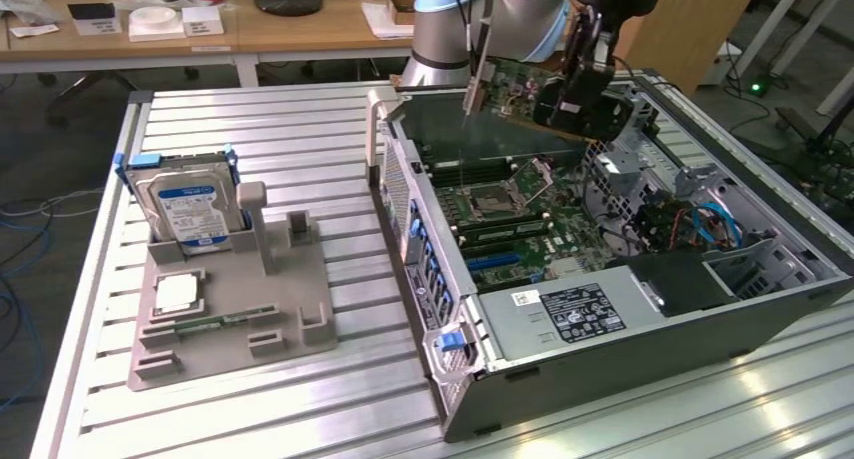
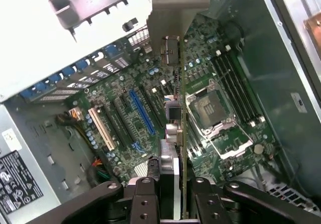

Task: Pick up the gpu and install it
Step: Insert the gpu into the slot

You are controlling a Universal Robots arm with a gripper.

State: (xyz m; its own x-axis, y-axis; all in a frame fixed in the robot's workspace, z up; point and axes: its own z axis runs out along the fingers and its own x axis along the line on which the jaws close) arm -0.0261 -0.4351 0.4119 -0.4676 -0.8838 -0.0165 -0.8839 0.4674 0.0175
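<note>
The open computer case (image 1: 641, 351) beneath the pincer holds the motherboard (image 1: 534, 244) with its CPU socket (image 2: 210, 108). The pincer (image 2: 172, 185), narrowly parted, pinches the gpu (image 2: 183, 128), hanging above the board

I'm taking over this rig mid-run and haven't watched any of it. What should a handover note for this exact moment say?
Gripper: fingers shut on the gpu.
Gpu: held on edge in the air above the open computer case, over the motherboard, with its metal bracket at the end away from the fingers.
Done: the card is picked up and brought over the case.
Left: it is not yet seated in any slot; the blue slot is free.
Elsewhere: the hard drive stands in the grey holder on the exterior view's left.
</note>
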